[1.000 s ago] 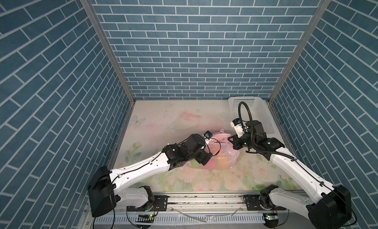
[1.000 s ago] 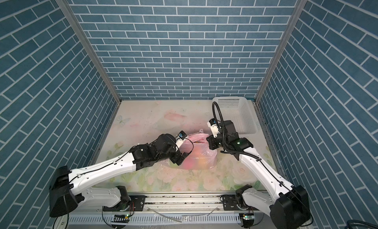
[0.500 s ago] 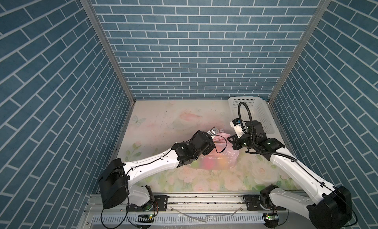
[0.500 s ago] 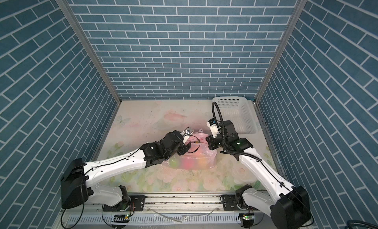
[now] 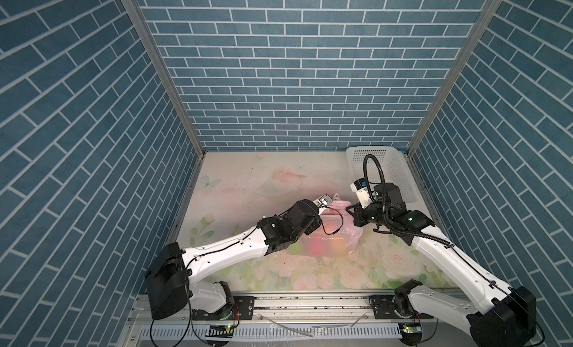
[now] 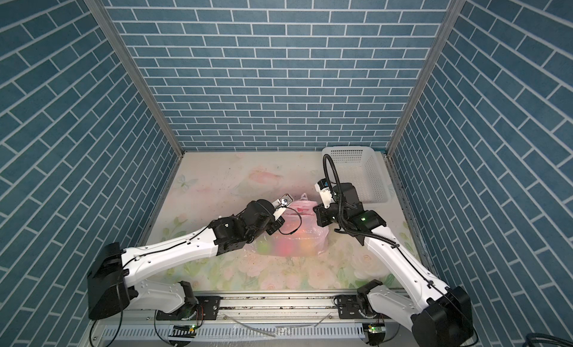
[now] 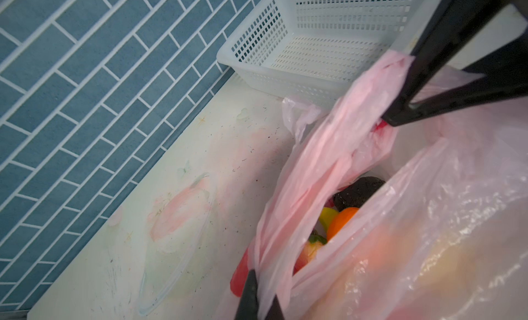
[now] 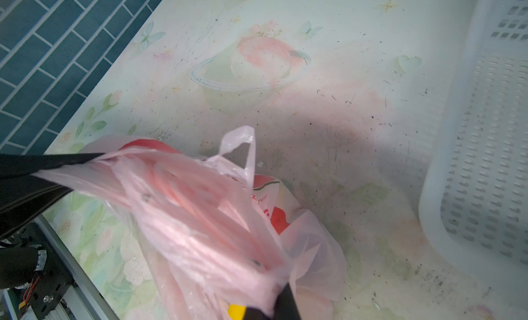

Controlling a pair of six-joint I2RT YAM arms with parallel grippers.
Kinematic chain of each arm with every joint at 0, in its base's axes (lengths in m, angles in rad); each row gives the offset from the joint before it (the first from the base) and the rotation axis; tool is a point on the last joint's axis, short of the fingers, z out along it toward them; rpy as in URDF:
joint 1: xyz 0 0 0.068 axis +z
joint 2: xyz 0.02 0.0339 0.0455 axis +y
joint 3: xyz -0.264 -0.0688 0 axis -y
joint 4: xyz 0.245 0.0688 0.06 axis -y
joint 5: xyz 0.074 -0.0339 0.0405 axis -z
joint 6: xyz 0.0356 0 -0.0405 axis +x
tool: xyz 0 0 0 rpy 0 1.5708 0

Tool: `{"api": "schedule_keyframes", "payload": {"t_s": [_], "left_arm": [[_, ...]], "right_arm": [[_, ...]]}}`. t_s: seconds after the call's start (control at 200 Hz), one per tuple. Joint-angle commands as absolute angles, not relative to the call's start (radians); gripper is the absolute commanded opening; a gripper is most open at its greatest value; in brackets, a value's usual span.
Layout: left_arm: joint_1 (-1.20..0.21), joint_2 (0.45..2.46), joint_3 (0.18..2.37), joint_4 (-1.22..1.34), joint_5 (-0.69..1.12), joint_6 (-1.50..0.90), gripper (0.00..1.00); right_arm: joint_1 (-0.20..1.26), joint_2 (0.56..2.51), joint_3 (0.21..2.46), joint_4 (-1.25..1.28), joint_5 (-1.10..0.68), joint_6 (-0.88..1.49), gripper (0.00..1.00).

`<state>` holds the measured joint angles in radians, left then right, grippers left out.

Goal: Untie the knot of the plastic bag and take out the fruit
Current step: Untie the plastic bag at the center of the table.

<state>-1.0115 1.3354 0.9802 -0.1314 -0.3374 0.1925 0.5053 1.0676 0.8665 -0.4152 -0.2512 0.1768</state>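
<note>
The pink plastic bag (image 5: 328,243) (image 6: 294,240) lies mid-table between both arms. My left gripper (image 5: 325,211) (image 7: 263,287) is shut on a fold of film at the bag's left top. My right gripper (image 6: 314,210) (image 8: 265,301) is shut on the film at the right top. A band of film stretches between them. In the left wrist view the mouth gapes, showing fruit: a dark avocado (image 7: 358,191), an orange (image 7: 340,221) and a strawberry (image 7: 308,250). One handle loop (image 8: 243,150) stands free. The knot is out of view.
A white perforated basket (image 5: 372,156) (image 6: 347,150) (image 7: 285,64) (image 8: 485,161) stands at the back right, close behind my right arm. Blue brick walls close in three sides. The floral table surface runs to the left and back of the bag.
My left arm has swung from the bag's near left side up to its top, and its jaws have closed on the film. The right gripper has held its grip in place.
</note>
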Motion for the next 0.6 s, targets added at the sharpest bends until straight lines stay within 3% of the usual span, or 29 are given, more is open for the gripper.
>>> {"api": "schedule_keyframes", "payload": {"t_s": [0.0, 0.415, 0.595], "left_arm": [[-0.967, 1.262, 0.942, -0.158, -0.239, 0.201, 0.00], [-0.701, 1.028, 0.784, -0.099, -0.021, 0.038, 0.00], [-0.632, 1.027, 0.805, -0.072, 0.108, 0.036, 0.00]], "right_arm": [[0.491, 1.043, 0.862, -0.391, -0.220, 0.216, 0.00], [0.451, 1.030, 0.816, -0.309, -0.246, 0.255, 0.00], [0.441, 1.083, 0.848, -0.282, -0.298, 0.242, 0.00]]}}
